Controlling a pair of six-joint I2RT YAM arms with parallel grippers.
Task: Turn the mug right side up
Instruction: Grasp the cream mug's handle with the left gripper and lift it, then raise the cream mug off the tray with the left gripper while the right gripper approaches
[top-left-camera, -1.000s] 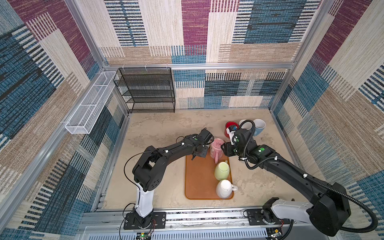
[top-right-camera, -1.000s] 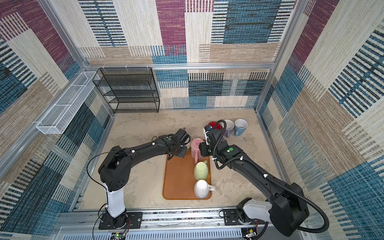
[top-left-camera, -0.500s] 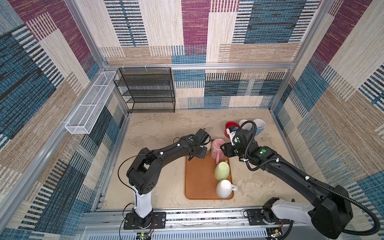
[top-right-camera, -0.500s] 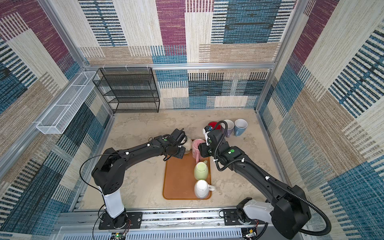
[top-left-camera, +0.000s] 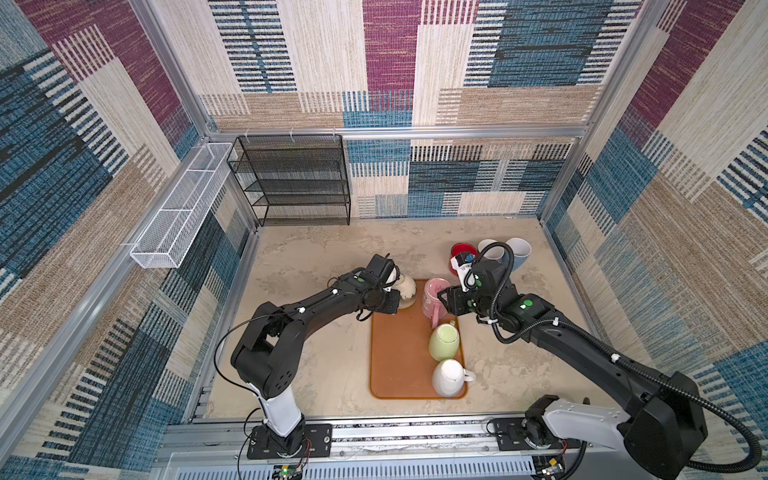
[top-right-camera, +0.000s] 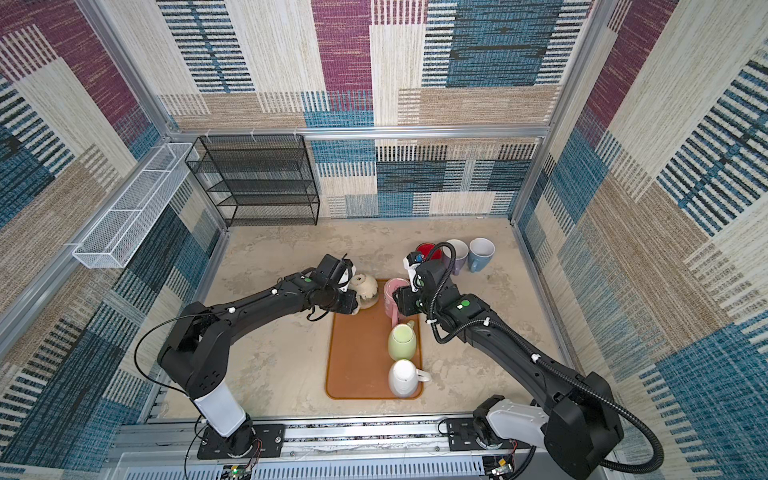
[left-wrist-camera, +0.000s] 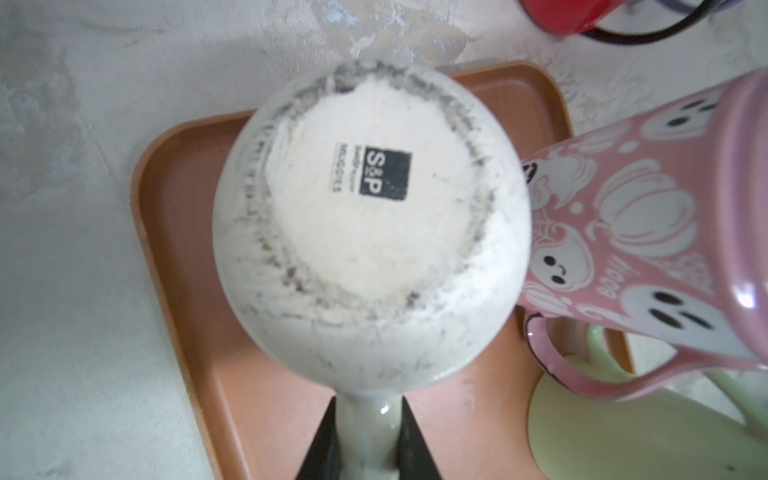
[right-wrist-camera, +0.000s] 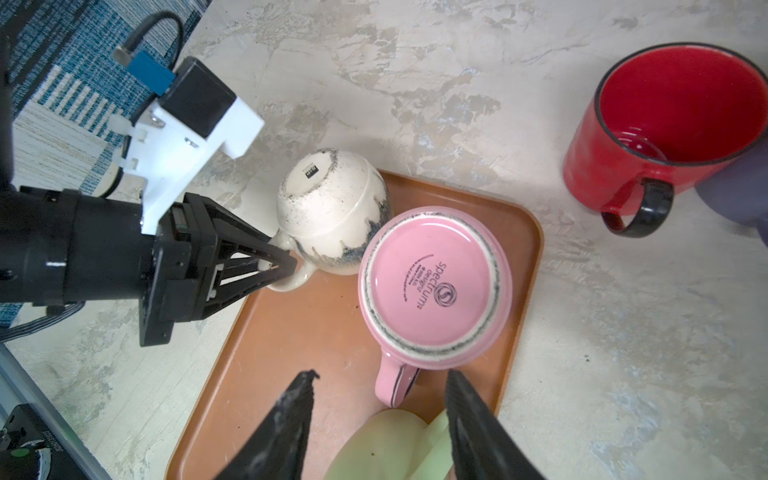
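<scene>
The left gripper is clamping tight on the handle of the cream speckled mug. The mug is facing base-up just past its fingertips, over a corner of the orange tray. Right beside that mug, on the side away from the gripper, the pink mug is sitting upside down on the tray. The right gripper is standing partly open and holding nothing, its fingers flanking the pink handle without touching. A green mug is sitting just beneath them.
</scene>
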